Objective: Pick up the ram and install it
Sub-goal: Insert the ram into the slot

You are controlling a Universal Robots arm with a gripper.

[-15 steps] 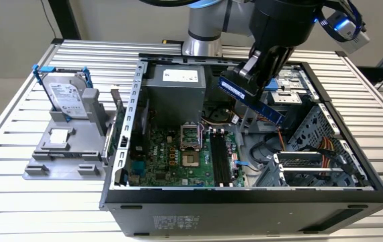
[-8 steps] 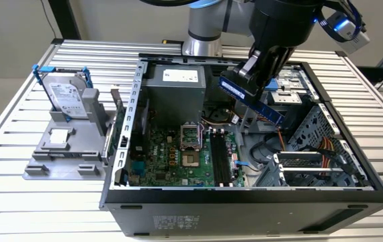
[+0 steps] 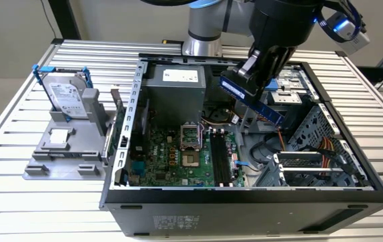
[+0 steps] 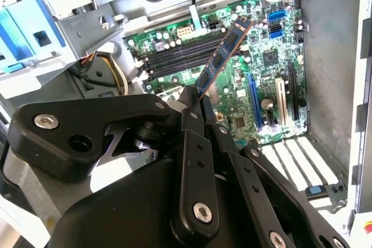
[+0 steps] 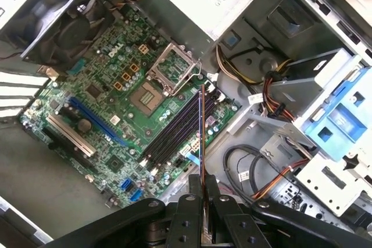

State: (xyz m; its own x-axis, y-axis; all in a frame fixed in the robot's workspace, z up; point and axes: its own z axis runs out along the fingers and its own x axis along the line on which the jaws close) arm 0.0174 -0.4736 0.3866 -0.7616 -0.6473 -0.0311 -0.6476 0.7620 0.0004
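Above the open black computer case (image 3: pixel 245 195), which lies on its side on a slatted metal table (image 3: pixel 44 206), the long, thin, dark memory stick that is the ram (image 3: pixel 270 112) is held in the air by the arm's black two-fingered gripper (image 3: pixel 251 83). The fingers are clenched near the middle of the ram, and the stick juts out on both sides of them, slanting down toward the inside of the case in the exterior view. In both wrist views the ram (image 4: pixel 224 56) (image 5: pixel 202 132) is seen reaching out from the gripper (image 4: pixel 196 98) (image 5: pixel 203 181) over the green motherboard (image 3: pixel 171 156), close to the row of long black memory slots (image 5: pixel 174 132) beside the square metal processor socket (image 5: pixel 168 71). No contact with the board is seen, and the slots look unfilled. The pick-up is judged to be done, and the step in hand is judged to be the carry and approach to a slot. Seating is judged to call for the stick's long contact edge to be levelled and set parallel over one slot, since it is now tilted and skewed to the slots, and for even pressure along its length. Whether the slot latches stand open cannot be told.
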